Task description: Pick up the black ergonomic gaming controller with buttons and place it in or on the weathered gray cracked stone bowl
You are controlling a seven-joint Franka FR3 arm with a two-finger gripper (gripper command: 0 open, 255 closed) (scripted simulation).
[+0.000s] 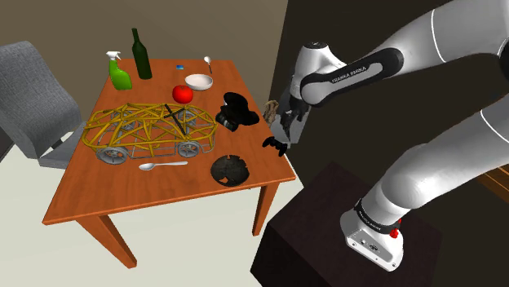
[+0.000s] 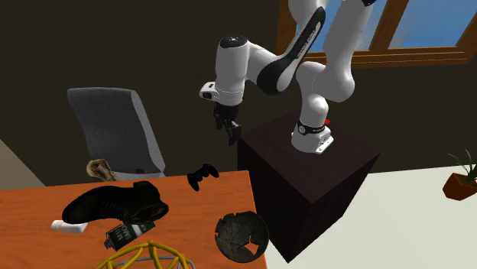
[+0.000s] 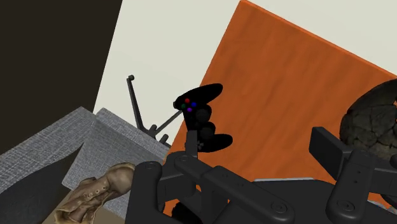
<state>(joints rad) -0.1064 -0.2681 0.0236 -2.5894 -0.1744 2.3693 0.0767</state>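
The stand [image 1: 343, 236] occupied the shoulder view's lower right, and the white arm [image 1: 424, 49] reached up and to the left toward the table [image 1: 98, 192]. The gripper [image 1: 286, 135] hung over the table edge nearest the stand, pointing down. In the wrist view its two fingers [image 3: 331, 149] stood apart with nothing between them.

The black controller [image 1: 275, 145] was below the gripper at that same edge, apart from the fingers and not held. The wrist view showed it partly over the orange tabletop and partly past the edge, with coloured buttons on its face. Whether it rested on the surface could not be determined.

The dark cracked stone bowl [image 1: 230, 169] sat on the table near the corner, close to the controller but not touching it.

Farther in was a black boot [image 1: 236, 110]. In the second exterior view a tan boot [image 2: 99, 170] showed near a grey chair [image 2: 115, 126].

Beyond these stood a yellow wire car frame [image 1: 151, 130] with a spoon [image 1: 161, 165] beside it. At the far end were a red round fruit [image 1: 183, 94], a white bowl [image 1: 198, 81], a green spray bottle [image 1: 120, 73] and a dark bottle [image 1: 142, 55].
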